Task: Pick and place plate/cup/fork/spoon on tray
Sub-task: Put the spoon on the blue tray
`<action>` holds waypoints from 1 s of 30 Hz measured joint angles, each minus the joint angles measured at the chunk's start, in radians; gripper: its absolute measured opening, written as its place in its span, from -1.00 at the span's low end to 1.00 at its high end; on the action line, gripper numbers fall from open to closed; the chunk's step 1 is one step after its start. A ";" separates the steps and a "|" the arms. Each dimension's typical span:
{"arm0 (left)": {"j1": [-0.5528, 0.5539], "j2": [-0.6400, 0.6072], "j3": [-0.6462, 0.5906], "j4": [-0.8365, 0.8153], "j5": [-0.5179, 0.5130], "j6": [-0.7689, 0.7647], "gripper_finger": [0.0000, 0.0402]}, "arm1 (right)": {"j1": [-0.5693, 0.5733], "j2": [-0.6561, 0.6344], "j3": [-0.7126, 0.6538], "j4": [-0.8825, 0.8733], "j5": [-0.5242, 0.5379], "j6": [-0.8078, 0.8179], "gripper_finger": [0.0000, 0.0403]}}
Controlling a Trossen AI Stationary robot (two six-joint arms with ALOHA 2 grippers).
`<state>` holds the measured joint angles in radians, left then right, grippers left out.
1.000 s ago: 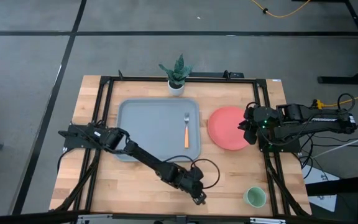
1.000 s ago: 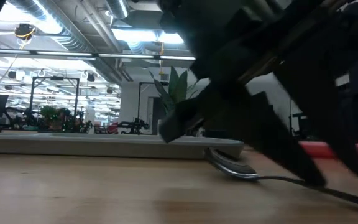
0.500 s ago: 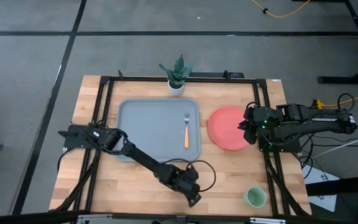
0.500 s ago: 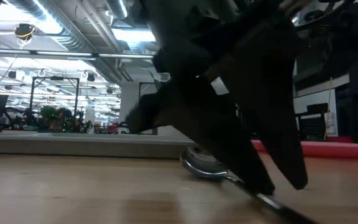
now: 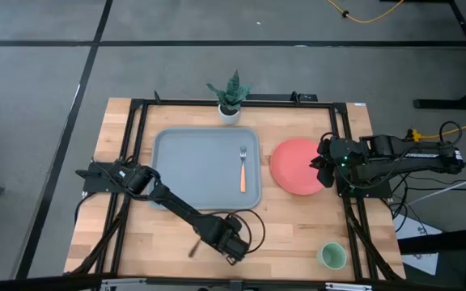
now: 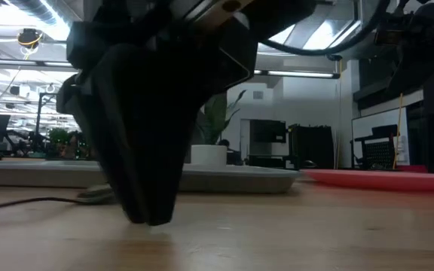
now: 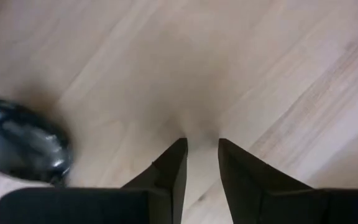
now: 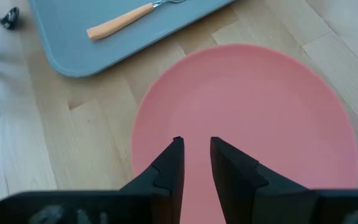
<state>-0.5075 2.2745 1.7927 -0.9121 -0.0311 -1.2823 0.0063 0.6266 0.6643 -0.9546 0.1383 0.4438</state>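
Note:
The dark spoon lies flat on the wooden table near its near edge, just left of my left gripper. Its bowl shows in the left wrist view and in the low view. My left gripper points down at bare wood, fingers part open and empty. The fork lies on the tray. The coral plate rests on the table right of the tray. My right gripper hovers open over the plate's right part. The mint cup stands near the right front corner.
A white pot with a green plant stands at the far edge behind the tray. A dark cable loops beside my left gripper. Black frame rails run along the table's sides.
My left gripper has moved toward the table's left edge and slightly away from the near edge, staying low over the wood. The spoon, which lay under the gripper's fingers, has slid along the table and now lies free to the gripper's left.

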 joint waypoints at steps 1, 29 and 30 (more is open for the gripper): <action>-0.002 0.000 0.000 -0.013 0.005 -0.001 -0.57 | 0.000 -0.001 0.000 0.000 0.000 0.000 -0.59; -0.082 0.002 0.194 -0.518 -0.071 0.058 -0.57 | 0.000 0.000 0.000 0.001 0.000 0.053 -0.59; -0.082 0.002 0.184 -0.513 -0.063 0.078 -0.57 | 0.000 0.000 0.000 0.001 0.000 0.053 -0.59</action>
<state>-0.5900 2.2768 1.9768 -1.4255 -0.0943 -1.2042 0.0063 0.6266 0.6644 -0.9539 0.1387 0.4965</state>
